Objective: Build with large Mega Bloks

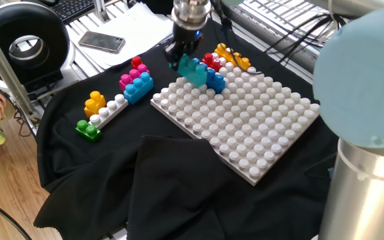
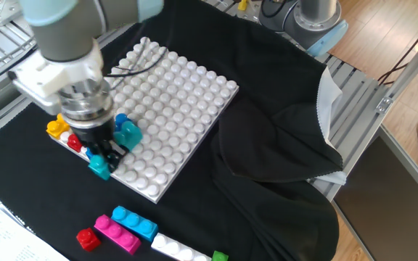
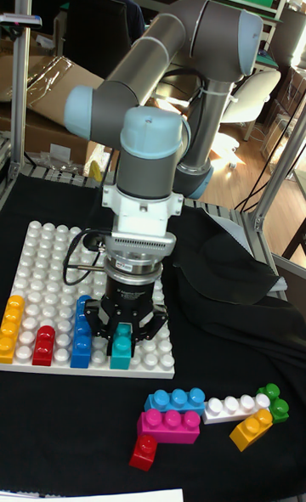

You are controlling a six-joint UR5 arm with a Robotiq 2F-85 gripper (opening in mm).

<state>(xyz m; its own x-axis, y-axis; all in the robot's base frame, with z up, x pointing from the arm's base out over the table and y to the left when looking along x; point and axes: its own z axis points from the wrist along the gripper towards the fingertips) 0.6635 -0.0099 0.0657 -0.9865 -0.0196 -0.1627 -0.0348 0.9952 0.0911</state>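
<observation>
Tool (image 3: 121, 338) clamped on teal brick (image 3: 121, 349), at near edge of white baseplate (image 3: 51, 247), just beside blue brick (image 3: 82, 342); contact with studs unclear. Loose bricks (image 3: 204, 413) lie on table.

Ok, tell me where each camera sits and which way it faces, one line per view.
One fixed view: high, beside the arm's base, facing the square white studded baseplate; elbow joint fills the right edge.
The other fixed view: high, opposite side, looking down; wrist and end effector show.
Tall fixed view: raised, table edge, facing the whole arm.
Shared: the chunky teal plastic brick in the end effector, beside the long blue brick.
</observation>
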